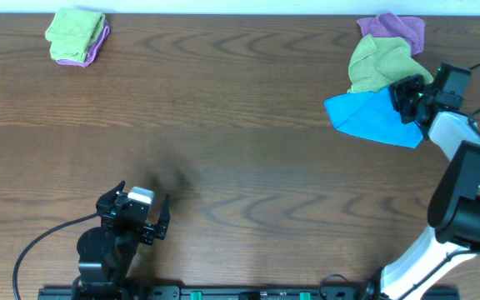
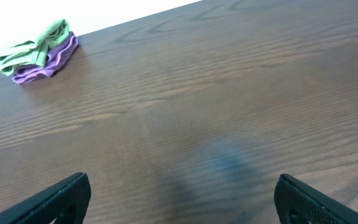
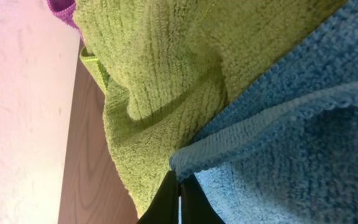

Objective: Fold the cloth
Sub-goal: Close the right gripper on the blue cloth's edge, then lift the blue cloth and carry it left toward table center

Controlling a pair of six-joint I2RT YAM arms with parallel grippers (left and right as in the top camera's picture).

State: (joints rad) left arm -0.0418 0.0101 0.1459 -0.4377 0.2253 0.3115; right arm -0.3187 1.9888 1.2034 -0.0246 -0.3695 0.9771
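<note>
Since the cloth [image 1: 372, 119] lay partly over a green cloth [image 1: 379, 65], right gripper [image 3: 179, 199] held its hem pinched, likely to drag it clear; left gripper [image 2: 182, 194] parked, agape.

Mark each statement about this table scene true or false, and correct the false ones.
1. The blue cloth lies on the robot's right side of the table. True.
2. The left gripper holds the blue cloth. False: it is open and empty above bare wood.
3. The blue cloth overlaps a lime-green cloth. True.
4. In the far-left pile, the purple cloth lies on top. False: the green cloth lies on the purple one.
</note>
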